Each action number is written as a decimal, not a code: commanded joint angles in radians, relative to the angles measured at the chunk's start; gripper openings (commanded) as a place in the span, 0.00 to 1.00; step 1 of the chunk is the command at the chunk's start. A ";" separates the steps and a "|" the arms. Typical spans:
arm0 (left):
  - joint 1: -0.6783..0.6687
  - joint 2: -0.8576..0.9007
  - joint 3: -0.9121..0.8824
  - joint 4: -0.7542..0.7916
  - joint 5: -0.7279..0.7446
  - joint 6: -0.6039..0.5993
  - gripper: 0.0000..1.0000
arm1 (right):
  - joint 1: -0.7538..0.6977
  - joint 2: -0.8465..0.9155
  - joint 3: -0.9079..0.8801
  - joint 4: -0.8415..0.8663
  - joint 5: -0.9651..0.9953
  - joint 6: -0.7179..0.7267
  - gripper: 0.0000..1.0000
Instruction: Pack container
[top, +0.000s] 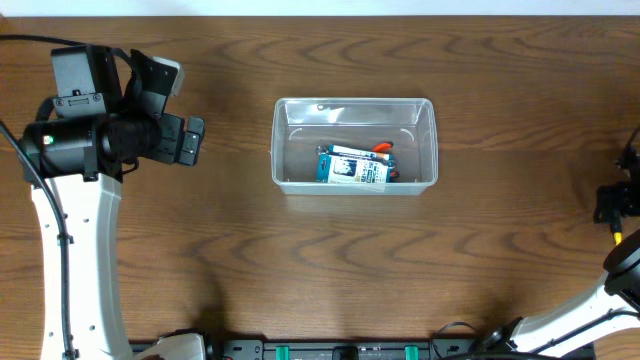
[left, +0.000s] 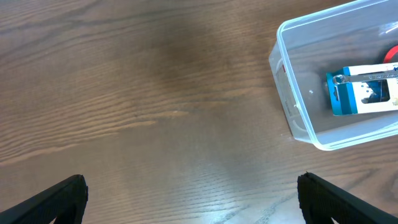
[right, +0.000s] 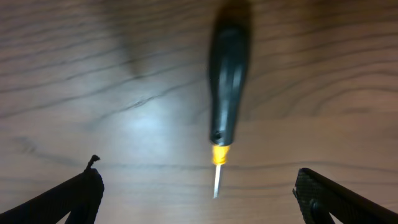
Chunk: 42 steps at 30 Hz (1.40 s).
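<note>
The clear plastic container (top: 355, 146) sits at the table's middle and also shows in the left wrist view (left: 292, 99). Inside it lie a blue-and-white box (top: 352, 168), a wrench (left: 367, 76) and a red-handled tool (top: 384, 149). My left gripper (top: 190, 140) is open and empty, left of the container, its fingers wide apart over bare wood (left: 193, 199). My right gripper (right: 199, 199) is open above a black-handled screwdriver (right: 225, 106) with a yellow collar, which lies on the table between the fingers. In the overhead view the right gripper (top: 612, 203) is at the far right edge.
The wooden table (top: 320, 270) carries nothing else in view. A black rail (top: 340, 350) runs along the front edge. The left arm's white column (top: 80, 260) stands at the left.
</note>
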 joint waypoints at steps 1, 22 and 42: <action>0.006 0.004 0.001 0.002 0.010 -0.002 0.98 | -0.035 0.010 -0.001 0.008 -0.002 -0.045 0.99; 0.006 0.004 0.001 0.002 0.010 -0.002 0.98 | -0.085 0.061 -0.001 0.125 -0.100 -0.104 0.99; 0.006 0.004 0.001 0.002 0.010 -0.002 0.98 | -0.078 0.123 -0.001 0.134 -0.118 -0.103 0.99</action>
